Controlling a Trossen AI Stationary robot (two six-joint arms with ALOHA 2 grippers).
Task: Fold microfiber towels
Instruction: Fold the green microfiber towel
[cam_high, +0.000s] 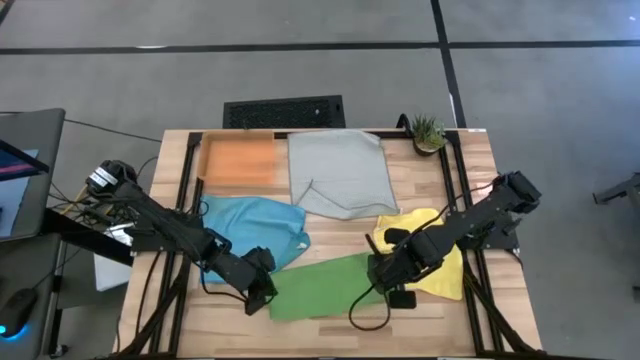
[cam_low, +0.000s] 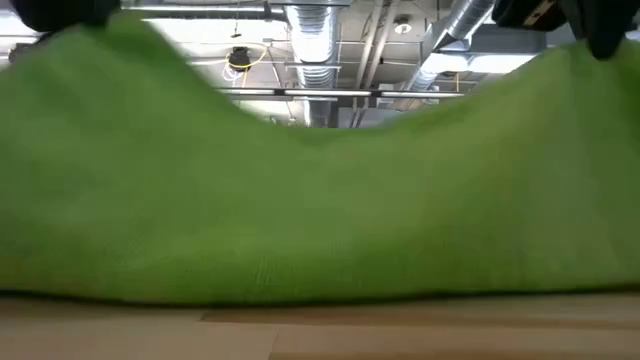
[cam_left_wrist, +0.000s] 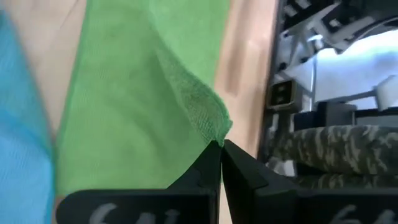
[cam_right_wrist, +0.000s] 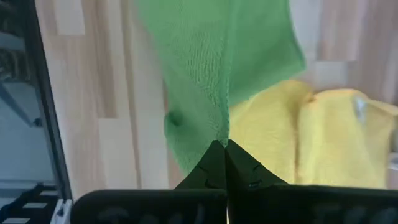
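The green towel (cam_high: 325, 285) lies at the worktop's (cam_high: 420, 320) near edge, its two near corners pinched and raised. The left gripper (cam_left_wrist: 219, 148) has its jaws clamped on one corner, the right gripper (cam_right_wrist: 224, 144) on the other. Blue towel (cam_high: 250, 225), yellow towel (cam_high: 445, 262) and grey towel (cam_high: 340, 172) lie beyond, beside an orange tray (cam_high: 238, 160).

Tray (cam_high: 238, 160) back left, plant (cam_high: 428, 131) back right, four towels (cam_high: 322, 284) spread between on table (cam_high: 440, 320)
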